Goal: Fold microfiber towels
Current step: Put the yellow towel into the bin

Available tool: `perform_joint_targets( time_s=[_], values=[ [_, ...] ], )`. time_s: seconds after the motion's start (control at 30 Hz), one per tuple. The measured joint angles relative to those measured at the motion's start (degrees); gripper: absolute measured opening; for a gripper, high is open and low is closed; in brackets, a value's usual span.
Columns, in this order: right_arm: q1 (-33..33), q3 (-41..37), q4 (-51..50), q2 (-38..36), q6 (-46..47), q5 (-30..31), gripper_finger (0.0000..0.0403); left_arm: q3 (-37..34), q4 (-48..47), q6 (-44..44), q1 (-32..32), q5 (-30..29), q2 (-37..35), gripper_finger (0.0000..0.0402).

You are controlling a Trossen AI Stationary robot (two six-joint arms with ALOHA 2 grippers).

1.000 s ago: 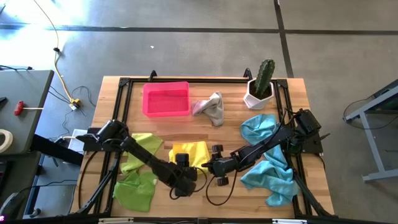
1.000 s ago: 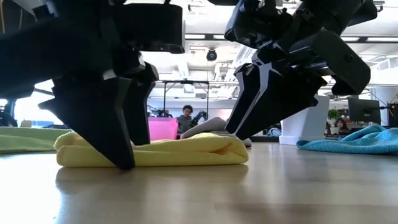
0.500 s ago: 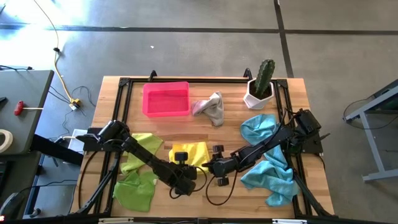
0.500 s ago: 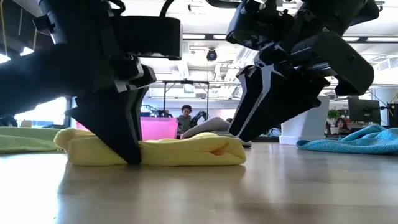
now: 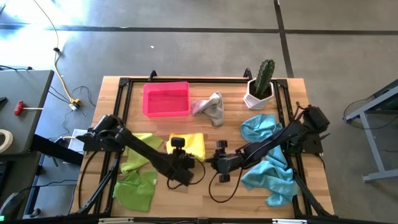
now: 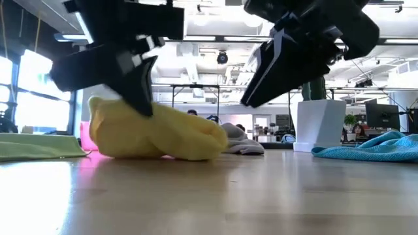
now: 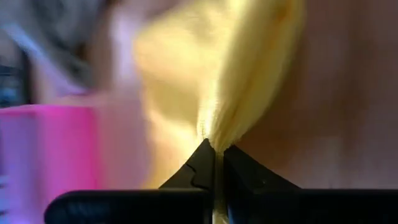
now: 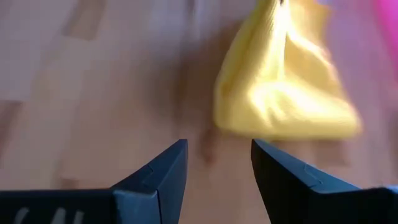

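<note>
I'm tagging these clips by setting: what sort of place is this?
Probably a robotics lab or open workshop: a wooden table with a black frame stands on bare concrete floor, cables trail beside it, and the low view shows ceiling lights and workbenches behind.

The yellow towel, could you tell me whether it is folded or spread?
Folded and bunched: the yellow towel hangs doubled from the shut left gripper.

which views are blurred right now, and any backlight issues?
Left wrist view: soft yellow microfiber towel and pink plastic tray smeared, the shut left tool sharp. Right wrist view: towel blurred, open right tool crisp. Low view: bright windows silhouette both arms. High view: sharp.
</note>
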Motion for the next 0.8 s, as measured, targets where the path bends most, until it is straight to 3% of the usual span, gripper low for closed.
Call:
perform_joint_targets(
  time_s=[0.17,0.53,0.8],
  values=[
    [0.00,0.00,-4.26,-3.61,0.19,5.08,0.0171,1.38,0.15,6.88,3.46,-4.62,-1.90,0.0003],
    [-0.11,0.00,-8.04,-6.53,-0.24,8.69,0.0171,4.77,2.09,24.63,14.30,-14.24,-4.50,0.0002],
    [-0.24,0.00,-11.20,-6.51,-0.27,13.10,0.0171,6.53,16.15,46.14,24.33,-16.16,-4.66,0.0001]
  ],
)
